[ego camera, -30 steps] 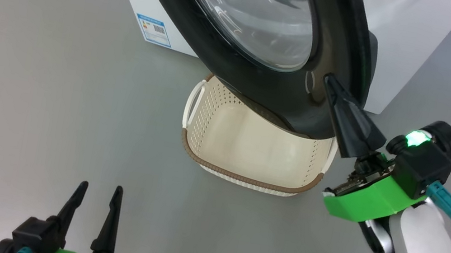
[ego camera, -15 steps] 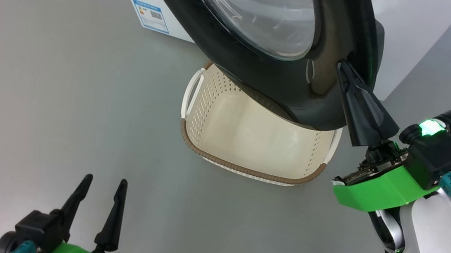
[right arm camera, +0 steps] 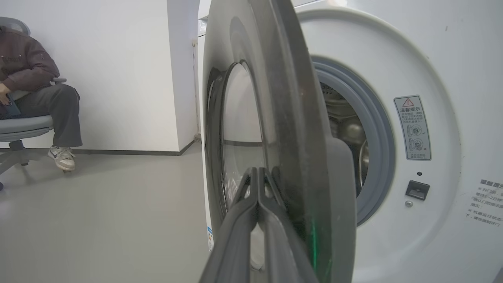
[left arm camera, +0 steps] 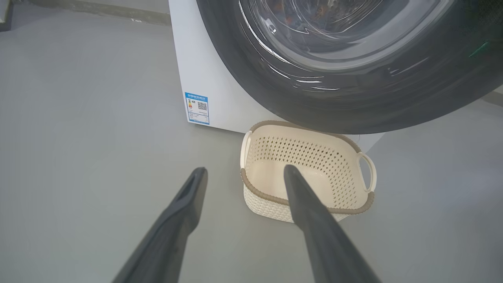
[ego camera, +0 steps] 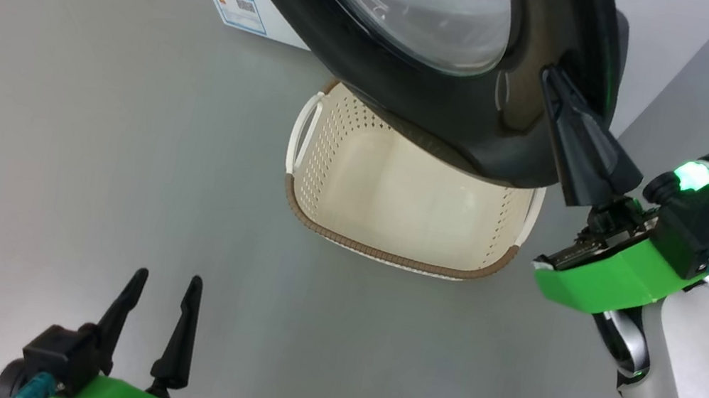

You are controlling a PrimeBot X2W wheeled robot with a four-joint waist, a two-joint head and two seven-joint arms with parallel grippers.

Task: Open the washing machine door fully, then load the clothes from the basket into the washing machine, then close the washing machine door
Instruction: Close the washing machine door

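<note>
Washing machine door (ego camera: pixel 406 103) - round, glossy black rim, bulging clear glass - stands ajar off the white boxy washing machine (right arm camera: pixel 432 59), overhanging the cream perforated basket (ego camera: pixel 388 257) with its brown woven-look rim. Right gripper (ego camera: pixel 552 73) pressed together, tips against the rim. Left gripper (ego camera: pixel 167 277) spread, high over the floor (ego camera: pixel 47 140). Blue label sticker (ego camera: pixel 237 6) - print unreadable; warning sticker (right arm camera: pixel 412 127), red triangle, Chinese text.

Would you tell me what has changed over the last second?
The shut right gripper, tips against the black rim of the washing machine door, moved up and right in the head view, and the door swung with it toward the washing machine. The camera shifted slightly too. Unchanged: the left gripper open and idle, the basket empty on the floor.
</note>
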